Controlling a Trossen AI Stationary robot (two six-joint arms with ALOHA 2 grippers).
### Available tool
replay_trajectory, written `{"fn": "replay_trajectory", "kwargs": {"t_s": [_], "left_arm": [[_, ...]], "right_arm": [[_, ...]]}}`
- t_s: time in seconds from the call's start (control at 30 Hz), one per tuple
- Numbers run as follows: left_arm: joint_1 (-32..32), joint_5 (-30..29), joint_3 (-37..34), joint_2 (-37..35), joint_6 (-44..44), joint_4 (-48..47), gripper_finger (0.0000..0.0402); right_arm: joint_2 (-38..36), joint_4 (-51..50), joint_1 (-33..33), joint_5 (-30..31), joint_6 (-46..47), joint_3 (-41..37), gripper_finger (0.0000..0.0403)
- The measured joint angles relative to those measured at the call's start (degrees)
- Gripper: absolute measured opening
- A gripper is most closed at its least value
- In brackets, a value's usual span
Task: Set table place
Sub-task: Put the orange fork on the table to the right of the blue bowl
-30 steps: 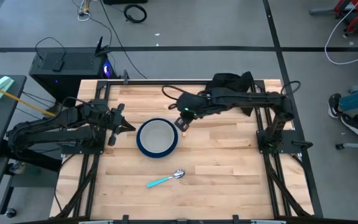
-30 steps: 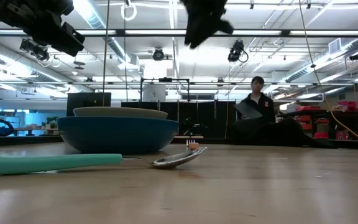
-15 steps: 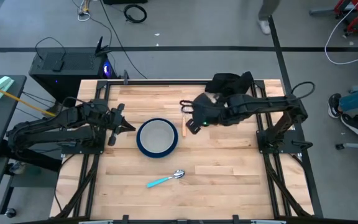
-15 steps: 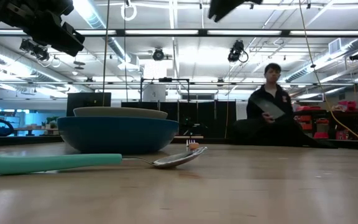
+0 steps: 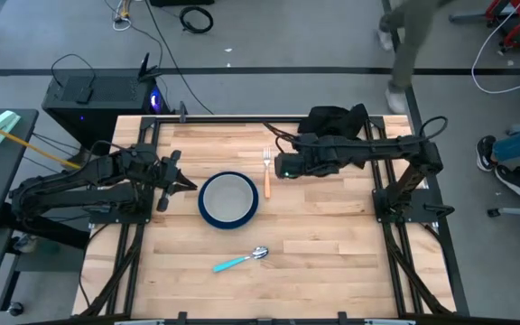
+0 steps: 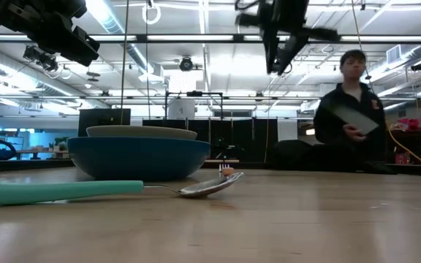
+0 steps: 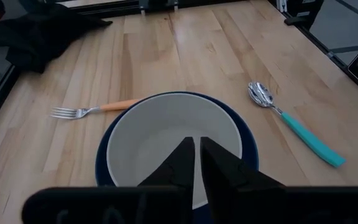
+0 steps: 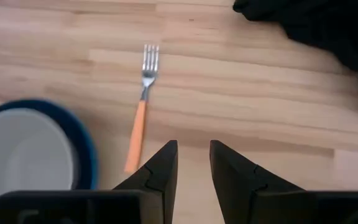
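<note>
Orange-handled fork [image 5: 266, 171] flat beside blue plate [image 5: 228, 200]; right fingers [image 8: 229, 171] parted, left fingers [image 7: 180, 163] closed.

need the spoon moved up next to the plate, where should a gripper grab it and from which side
Judging by its pose, grip the spoon at mid-handle, coming straight down. It lies flat and alone on the table, in front of the plate; the teal handle is straight and thicker than the neck, with bare wood both sides for the fingers.
</note>
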Motion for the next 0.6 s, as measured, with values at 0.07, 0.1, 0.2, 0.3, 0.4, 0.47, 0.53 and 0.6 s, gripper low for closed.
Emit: {"fn": "replay_trajectory", "kwargs": {"t_s": [0.07,0.1,0.2,0.3,0.4,0.47,0.53,0.6], "left_arm": [[0.0,0.0,0.0,0.0,0.0,0.0,0.0036],[0.0,0.0,0.0,0.0,0.0,0.0,0.0035],[0.0,0.0,0.0,0.0,0.0,0.0,0.0031],[0.0,0.0,0.0,0.0,0.0,0.0,0.0027],[0.0,0.0,0.0,0.0,0.0,0.0,0.0025],[0.0,0.0,0.0,0.0,0.0,0.0,0.0026],[0.0,0.0,0.0,0.0,0.0,0.0,0.0029],[0.0,0.0,0.0,0.0,0.0,0.0,0.0031]], "right_arm": [[0.0,4.4,-2.4,-1.9,-1.9,-2.9,0.0100],[0.0,7.9,-3.8,-3.3,-3.6,-4.5,0.0100],[0.0,22.1,-7.2,-7.4,-10.0,-9.8,0.0100],[0.0,36.2,-9.7,-10.9,-13.5,-15.0,0.0100],[0.0,44.5,-11.8,-14.5,-13.8,-19.1,0.0100],[0.0,44.8,-12.9,-16.4,-13.9,-21.0,0.0100],[0.0,44.9,-13.7,-17.6,-14.1,-22.6,0.0100],[0.1,44.7,-14.1,-19.1,-14.1,-23.5,0.0100]]}}
